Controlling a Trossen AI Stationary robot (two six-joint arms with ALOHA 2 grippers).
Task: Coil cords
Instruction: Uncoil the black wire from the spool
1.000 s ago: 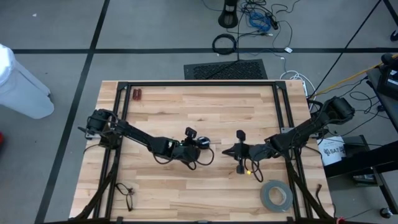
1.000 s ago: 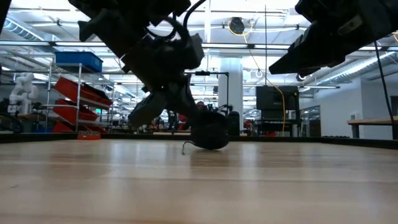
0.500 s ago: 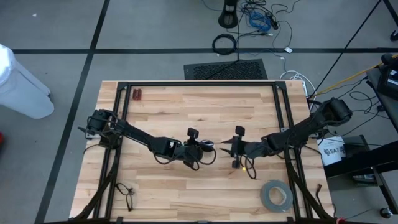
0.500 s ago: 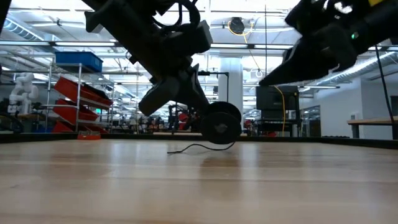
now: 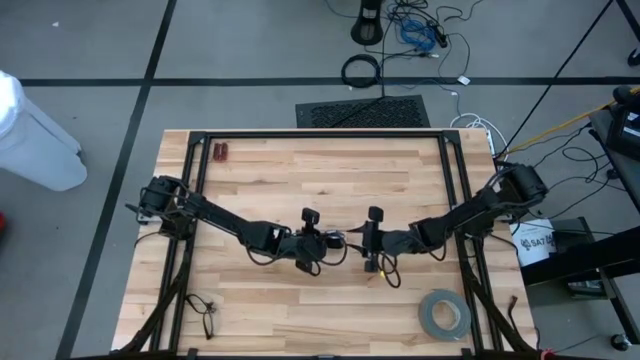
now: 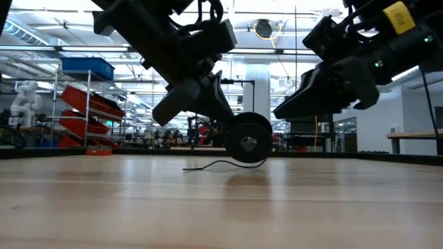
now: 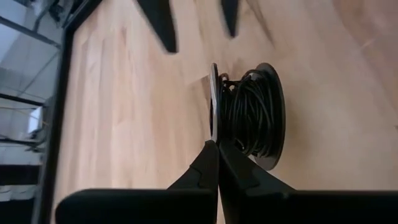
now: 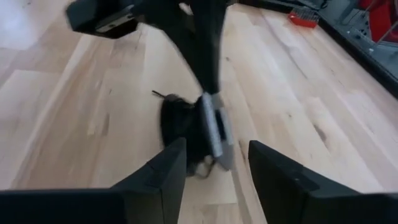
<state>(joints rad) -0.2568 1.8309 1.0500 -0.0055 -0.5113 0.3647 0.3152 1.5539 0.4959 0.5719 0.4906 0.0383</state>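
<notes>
Cords (image 7: 252, 115), wound on a spool, hung clenched in the left gripper (image 5: 325, 241) mid-table, the right gripper (image 5: 362, 240) gaping at its three o'clock.

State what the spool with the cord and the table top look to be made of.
Spool: likely hard plastic, smooth matte black discs. Cord wound on it: thin black strands with a faint sheen, probably rubber or plastic sheathed. Table top: pale wood planks with visible grain and seams, lightly sealed.
</notes>
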